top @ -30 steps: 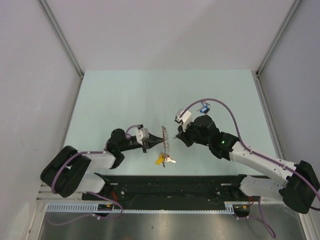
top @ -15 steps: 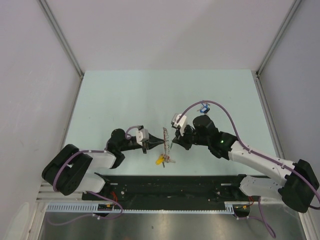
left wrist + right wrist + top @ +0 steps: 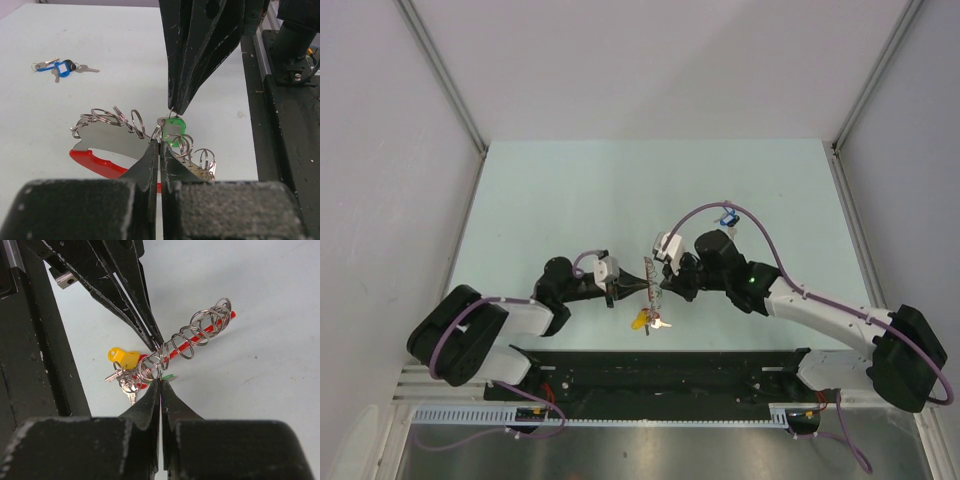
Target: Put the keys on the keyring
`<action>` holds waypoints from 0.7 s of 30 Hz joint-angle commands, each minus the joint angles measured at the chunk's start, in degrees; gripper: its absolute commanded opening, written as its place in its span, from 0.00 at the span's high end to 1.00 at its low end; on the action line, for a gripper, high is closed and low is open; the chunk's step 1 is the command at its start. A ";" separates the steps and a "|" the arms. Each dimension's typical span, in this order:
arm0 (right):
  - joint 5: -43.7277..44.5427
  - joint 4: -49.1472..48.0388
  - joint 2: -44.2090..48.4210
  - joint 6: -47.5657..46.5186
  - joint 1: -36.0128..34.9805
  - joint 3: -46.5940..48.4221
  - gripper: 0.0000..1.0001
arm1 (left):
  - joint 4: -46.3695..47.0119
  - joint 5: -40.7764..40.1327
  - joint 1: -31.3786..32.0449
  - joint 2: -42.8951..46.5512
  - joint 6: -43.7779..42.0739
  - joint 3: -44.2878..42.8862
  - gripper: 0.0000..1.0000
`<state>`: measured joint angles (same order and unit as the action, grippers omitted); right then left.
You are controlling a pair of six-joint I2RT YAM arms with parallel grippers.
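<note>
Top view: keyring above worktop, between left end effector and right end effector. Contact points too small to resolve. Blue key well apart, beyond right arm.

Left wrist view: left end effector closed, pinching one keyring ring. Green key held at right tips.

Right wrist view: right end effector clamped on green key; only green sliver shows, blade hidden. Yellow tag beside rings.

Handling, judged: keys light, stiff, slippery; rings springy. Grip key by flat head.
</note>
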<state>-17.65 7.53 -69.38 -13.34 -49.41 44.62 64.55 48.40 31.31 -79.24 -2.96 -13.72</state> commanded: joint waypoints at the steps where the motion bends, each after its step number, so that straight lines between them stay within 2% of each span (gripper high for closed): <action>1: -1.16 -3.48 -1.19 -1.51 -0.08 2.49 1.00 | 2.33 1.34 -0.28 -0.83 0.94 -2.28 0.99; 7: -0.98 -4.89 -2.16 -1.60 0.80 2.58 1.00 | 2.16 2.04 -0.28 -1.44 1.82 -2.72 1.00; 13: 3.23 -6.82 -2.86 -0.11 2.56 2.49 1.00 | 3.47 4.42 -0.46 -2.06 2.61 -2.90 1.00; 21: 1.13 -4.64 -1.55 -0.01 3.53 2.58 1.00 | 6.81 4.51 -1.51 -3.29 6.21 -2.55 1.00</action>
<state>-16.14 3.51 -71.96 -13.56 -45.15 44.71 65.60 51.66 30.76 -82.11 0.86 -14.72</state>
